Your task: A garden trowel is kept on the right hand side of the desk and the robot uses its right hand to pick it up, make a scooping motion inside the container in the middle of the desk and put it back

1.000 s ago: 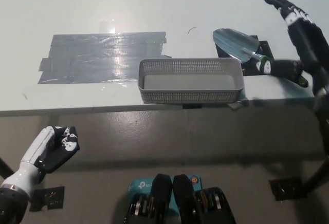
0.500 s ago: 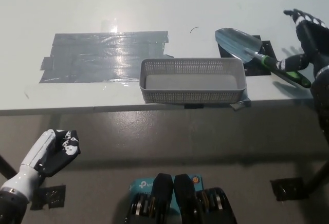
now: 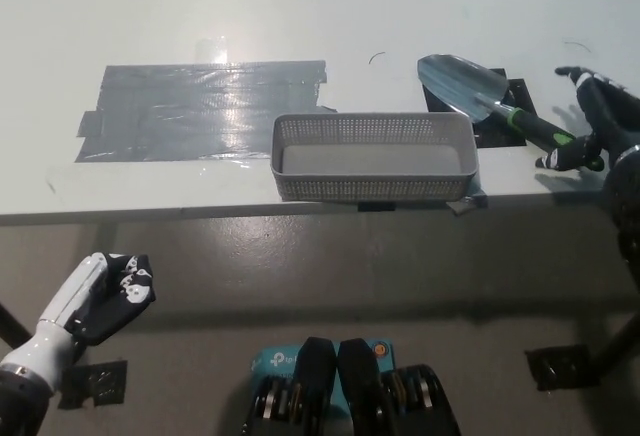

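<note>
The garden trowel [image 3: 495, 104] lies on the right of the white desk, its silver blade pointing back-left and its green and black handle running toward the right edge. My black right hand [image 3: 597, 124] sits just past the handle's end, open with fingers spread, and does not grip the handle. A grey mesh container [image 3: 372, 156] stands at the desk's front edge in the middle, with nothing inside it. My white left hand [image 3: 102, 294] rests low at the lower left, below the desk's edge.
A large patch of grey tape [image 3: 200, 108] covers the desk left of the container. A black mat [image 3: 500, 128] lies under the trowel. The desk's front edge [image 3: 150, 212] runs across the view.
My right hand has dropped from high over the desk's back right to just beside the handle's end. The trowel, container and left hand stay put.
</note>
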Available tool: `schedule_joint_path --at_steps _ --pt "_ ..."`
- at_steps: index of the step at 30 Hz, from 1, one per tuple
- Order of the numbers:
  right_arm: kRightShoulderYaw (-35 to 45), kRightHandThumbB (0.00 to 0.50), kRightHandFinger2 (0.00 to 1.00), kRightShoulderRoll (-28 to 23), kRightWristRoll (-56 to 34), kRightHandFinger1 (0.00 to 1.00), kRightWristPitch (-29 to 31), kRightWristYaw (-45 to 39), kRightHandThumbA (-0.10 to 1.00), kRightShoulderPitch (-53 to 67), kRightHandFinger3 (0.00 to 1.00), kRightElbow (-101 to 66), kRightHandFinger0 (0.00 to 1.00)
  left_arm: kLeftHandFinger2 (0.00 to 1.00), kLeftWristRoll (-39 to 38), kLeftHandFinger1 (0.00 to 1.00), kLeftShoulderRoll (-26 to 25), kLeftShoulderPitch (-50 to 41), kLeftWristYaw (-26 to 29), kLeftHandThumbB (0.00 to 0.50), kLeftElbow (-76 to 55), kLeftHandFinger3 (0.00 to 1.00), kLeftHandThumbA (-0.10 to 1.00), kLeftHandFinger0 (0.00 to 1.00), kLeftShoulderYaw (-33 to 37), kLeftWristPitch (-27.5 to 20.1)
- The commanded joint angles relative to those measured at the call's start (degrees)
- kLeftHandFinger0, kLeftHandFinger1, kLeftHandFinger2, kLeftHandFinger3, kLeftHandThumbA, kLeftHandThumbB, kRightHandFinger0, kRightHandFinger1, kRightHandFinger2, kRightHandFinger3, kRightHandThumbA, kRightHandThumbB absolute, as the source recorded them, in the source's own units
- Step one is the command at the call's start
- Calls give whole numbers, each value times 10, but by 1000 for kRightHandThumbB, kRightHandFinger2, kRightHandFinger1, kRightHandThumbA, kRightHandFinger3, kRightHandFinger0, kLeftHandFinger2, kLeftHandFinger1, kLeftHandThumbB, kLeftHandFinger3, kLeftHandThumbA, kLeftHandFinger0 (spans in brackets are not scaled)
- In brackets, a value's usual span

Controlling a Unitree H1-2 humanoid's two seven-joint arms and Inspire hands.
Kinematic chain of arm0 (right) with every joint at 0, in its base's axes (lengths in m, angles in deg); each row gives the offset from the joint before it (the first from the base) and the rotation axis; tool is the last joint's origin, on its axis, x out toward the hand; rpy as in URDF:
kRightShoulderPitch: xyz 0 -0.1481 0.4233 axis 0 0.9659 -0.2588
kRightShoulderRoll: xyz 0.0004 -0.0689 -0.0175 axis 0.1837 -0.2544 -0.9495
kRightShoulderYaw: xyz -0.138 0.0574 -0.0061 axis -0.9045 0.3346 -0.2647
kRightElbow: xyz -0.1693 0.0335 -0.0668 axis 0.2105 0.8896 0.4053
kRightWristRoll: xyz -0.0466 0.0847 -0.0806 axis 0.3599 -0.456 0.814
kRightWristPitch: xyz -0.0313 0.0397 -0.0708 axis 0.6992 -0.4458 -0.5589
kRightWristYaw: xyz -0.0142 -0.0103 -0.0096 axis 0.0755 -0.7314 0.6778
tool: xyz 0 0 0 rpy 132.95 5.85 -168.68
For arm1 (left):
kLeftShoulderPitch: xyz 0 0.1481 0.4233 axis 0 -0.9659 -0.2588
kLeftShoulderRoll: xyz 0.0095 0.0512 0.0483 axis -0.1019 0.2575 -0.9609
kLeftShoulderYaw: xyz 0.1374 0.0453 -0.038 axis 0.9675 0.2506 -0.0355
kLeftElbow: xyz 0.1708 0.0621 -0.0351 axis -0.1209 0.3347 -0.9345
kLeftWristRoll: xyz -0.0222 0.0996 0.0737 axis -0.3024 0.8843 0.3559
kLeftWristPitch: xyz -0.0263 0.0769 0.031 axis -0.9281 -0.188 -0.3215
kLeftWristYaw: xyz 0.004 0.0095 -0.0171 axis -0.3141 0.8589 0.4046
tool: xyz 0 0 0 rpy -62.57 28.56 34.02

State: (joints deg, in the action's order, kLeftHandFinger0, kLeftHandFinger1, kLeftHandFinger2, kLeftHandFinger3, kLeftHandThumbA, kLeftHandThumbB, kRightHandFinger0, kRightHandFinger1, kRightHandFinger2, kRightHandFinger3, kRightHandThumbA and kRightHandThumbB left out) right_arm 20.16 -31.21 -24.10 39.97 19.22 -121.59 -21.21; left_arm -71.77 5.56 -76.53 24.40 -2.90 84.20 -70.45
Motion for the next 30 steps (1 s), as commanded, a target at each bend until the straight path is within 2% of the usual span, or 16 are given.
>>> schedule_joint_path --at_steps 1,7,9,11,13,15,17,22,27,30 --pt "4 500 1000 -11 -17 1000 4 -12 1000 -41 1000 25 1000 1 2 0 -13 3 -9 500 -13 101 -91 0 -1 3" --pt "-16 500 1000 -17 -5 1000 19 -9 1000 -88 1000 85 1000 0 2 0 -10 -1 -9 500 -12 99 -100 0 1 0" --pt "-20 500 1000 -21 -6 1000 31 0 987 -96 1000 108 1000 0 0 0 -10 -2 -10 500 -12 94 -100 0 0 -9" --pt "-26 500 1000 -27 -4 1000 42 13 928 -106 1000 148 1000 0 1 0 -13 -3 -11 500 -15 92 -96 0 0 -14" --pt "-30 500 1000 -32 -3 1000 46 17 921 -112 1000 165 1000 0 2 0 -13 -3 -11 500 -17 90 -74 0 0 -11" --pt "-39 500 1000 -34 4 1000 52 24 928 -119 1000 185 1000 0 3 0 -12 -5 -8 500 -20 87 -99 0 -1 -8" --pt "-45 500 1000 -27 4 1000 52 24 889 -127 1000 189 1000 0 9 0 -11 -3 -6 500 -24 84 -96 0 3 -3" --pt "-74 500 1000 -17 11 1000 36 -2 896 -140 1000 170 1000 0 6 0 -7 -2 -7 500 -24 80 -68 0 3 -6" --pt "-106 500 1000 -1 15 1000 27 -28 779 -128 1000 156 1000 0 4 0 -10 -1 -10 500 -23 68 -72 0 2 -9" --pt "-127 500 1000 2 24 1000 25 -36 764 -128 1000 146 1000 0 9 0 -10 3 -8 500 -22 52 -90 0 4 -11"
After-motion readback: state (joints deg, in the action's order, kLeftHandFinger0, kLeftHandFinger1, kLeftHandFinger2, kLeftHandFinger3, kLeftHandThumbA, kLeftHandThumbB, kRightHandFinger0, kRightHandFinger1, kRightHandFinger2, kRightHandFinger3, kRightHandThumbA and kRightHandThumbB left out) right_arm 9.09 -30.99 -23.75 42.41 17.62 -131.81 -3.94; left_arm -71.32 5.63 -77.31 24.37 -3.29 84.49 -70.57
